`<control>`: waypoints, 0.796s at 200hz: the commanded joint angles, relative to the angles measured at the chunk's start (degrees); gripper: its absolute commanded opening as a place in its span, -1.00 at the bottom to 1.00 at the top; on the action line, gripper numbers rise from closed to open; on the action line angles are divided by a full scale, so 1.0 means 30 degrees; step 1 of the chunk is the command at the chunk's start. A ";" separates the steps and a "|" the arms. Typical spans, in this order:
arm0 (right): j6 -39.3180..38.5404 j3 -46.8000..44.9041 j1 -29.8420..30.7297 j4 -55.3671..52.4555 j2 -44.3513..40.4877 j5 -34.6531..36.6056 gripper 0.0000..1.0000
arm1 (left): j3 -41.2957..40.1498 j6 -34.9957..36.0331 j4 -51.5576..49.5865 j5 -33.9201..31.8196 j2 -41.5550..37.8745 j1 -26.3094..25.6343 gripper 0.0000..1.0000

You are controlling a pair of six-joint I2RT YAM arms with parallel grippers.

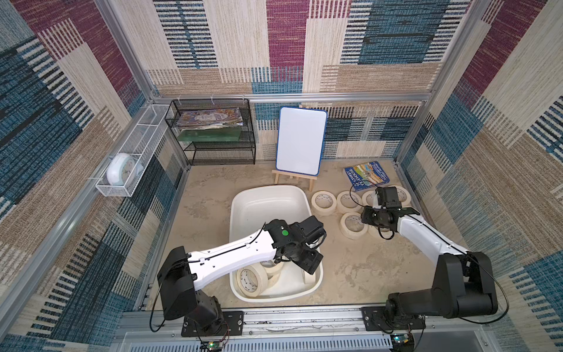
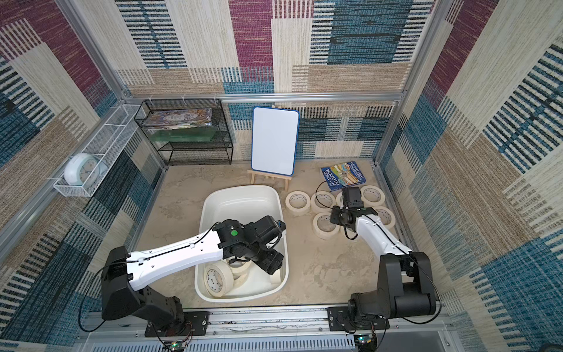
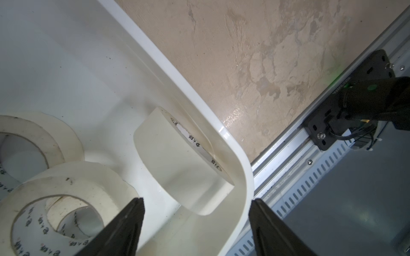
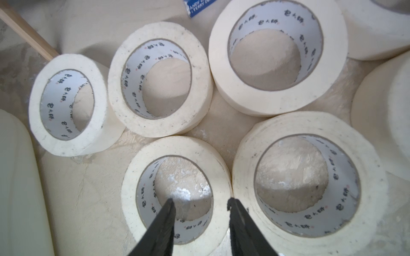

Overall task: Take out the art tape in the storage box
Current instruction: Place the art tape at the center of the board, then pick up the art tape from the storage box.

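Left claw (image 3: 196, 199) (spread wide) reaches into storage box (image 3: 66, 55).

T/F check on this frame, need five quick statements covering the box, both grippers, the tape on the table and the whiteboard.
1. The storage box is empty. False: art tape lies in its near end.
2. The left gripper is open and holds nothing. True.
3. The rolls on the table lie flat, holes up. True.
4. The whiteboard lies flat on the table. False: it stands on a small wooden easel.
5. The right gripper is inside the storage box. False: it is over the rolls on the table, beside the box.
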 commanded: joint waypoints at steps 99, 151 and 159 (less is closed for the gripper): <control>-0.0703 0.0196 0.0104 -0.0298 -0.0522 -0.1567 -0.17 | -0.0021 -0.0434 -0.0543 -0.1607 0.2598 -0.0392 0.52; -0.0965 0.0429 0.0869 -0.0573 -0.0788 -0.2658 -0.22 | -0.0388 -0.0472 -0.0678 -0.2596 0.1633 0.0246 -0.66; -0.1014 0.0514 0.1178 -0.0619 -0.0864 -0.2989 -0.23 | -0.0439 -0.0479 -0.0687 -0.2679 0.1426 0.0453 -0.82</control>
